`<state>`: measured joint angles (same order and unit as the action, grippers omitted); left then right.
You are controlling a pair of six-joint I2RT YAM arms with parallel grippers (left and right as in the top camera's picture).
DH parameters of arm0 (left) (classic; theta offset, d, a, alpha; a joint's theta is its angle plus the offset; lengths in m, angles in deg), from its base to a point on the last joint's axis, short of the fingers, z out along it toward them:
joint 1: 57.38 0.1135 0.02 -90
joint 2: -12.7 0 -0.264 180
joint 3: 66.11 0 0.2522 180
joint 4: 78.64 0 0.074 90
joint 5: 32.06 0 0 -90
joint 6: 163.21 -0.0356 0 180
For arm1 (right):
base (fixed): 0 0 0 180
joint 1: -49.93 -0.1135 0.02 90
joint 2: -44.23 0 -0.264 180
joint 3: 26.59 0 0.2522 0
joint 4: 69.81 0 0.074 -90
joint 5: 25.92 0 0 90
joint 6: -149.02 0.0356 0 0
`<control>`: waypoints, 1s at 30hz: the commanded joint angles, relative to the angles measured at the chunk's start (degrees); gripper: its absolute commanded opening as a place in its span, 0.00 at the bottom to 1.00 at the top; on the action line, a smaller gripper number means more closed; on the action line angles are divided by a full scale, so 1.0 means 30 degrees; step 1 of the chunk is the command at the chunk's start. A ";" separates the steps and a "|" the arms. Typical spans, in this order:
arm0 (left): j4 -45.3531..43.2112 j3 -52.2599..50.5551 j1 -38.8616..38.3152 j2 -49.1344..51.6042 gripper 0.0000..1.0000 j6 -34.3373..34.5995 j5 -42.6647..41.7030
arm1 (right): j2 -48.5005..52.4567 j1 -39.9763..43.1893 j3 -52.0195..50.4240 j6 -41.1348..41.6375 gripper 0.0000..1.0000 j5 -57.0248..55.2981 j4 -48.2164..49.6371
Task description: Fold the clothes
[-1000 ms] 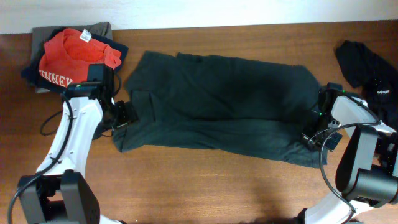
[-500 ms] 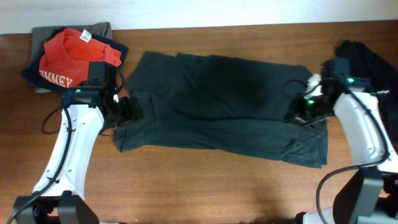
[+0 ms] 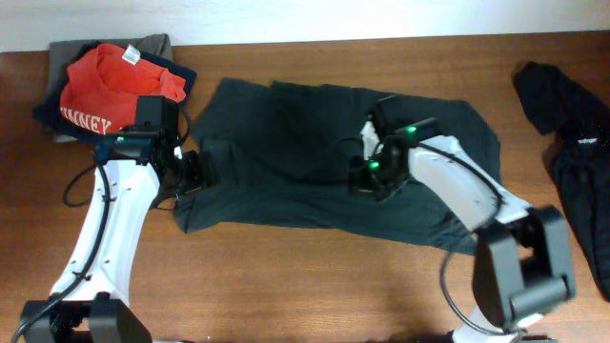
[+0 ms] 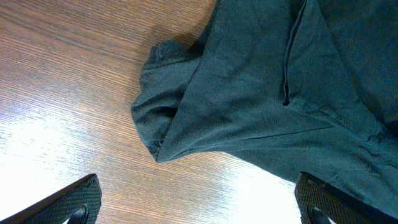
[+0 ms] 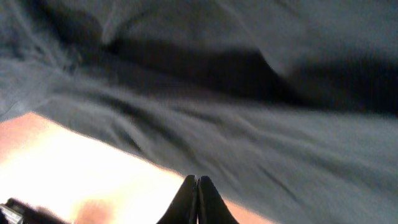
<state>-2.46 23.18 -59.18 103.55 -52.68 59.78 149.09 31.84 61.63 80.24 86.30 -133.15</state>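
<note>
A dark T-shirt point(image 3: 286, 143) is seen from overhead laid out flat and plain side up across the middle of the wooden table point(image 3: 286, 286), lengthwise from left to right. The left gripper point(image 3: 197, 172) is placed at the shirt's left edge, beside a sleeve point(image 4: 163, 106). Only in the left wrist view is that sleeve shown to be bunched and rolled under at its hem, and the fingers are seen there spread wide at the lower corners of the frame, with nothing held. The right gripper point(image 3: 367, 177) is positioned over the middle of the shirt. Its opening is hidden from above, but in the blurred right wrist view the fingertips point(image 5: 196, 193) are seen pressed together with no gap, dark cloth filling the frame beyond them. Whether any cloth is pinched cannot be told. A red garment point(image 3: 105, 81) heaped on darker ones at the far left corner and a black garment point(image 3: 572, 143) at the right edge appear only overhead.
</note>
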 commanded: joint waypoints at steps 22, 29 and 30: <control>0.0066 0.0087 0.0029 -0.0146 0.99 -0.0299 -0.0197 | 0.3657 -0.1129 0.0117 0.3614 0.09 0.0845 0.8094; 0.0058 0.0087 0.0022 -0.0146 0.99 -0.0306 -0.0211 | 0.3672 -0.1042 0.0189 0.4095 0.04 -0.0699 0.9479; 0.0044 0.0087 0.0022 -0.0146 0.99 -0.0306 -0.0219 | 0.3628 -0.0940 0.0350 0.4073 0.04 -0.0605 0.9318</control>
<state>-2.31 23.18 -59.18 103.55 -52.68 59.76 159.38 28.83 61.63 92.04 86.45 -104.95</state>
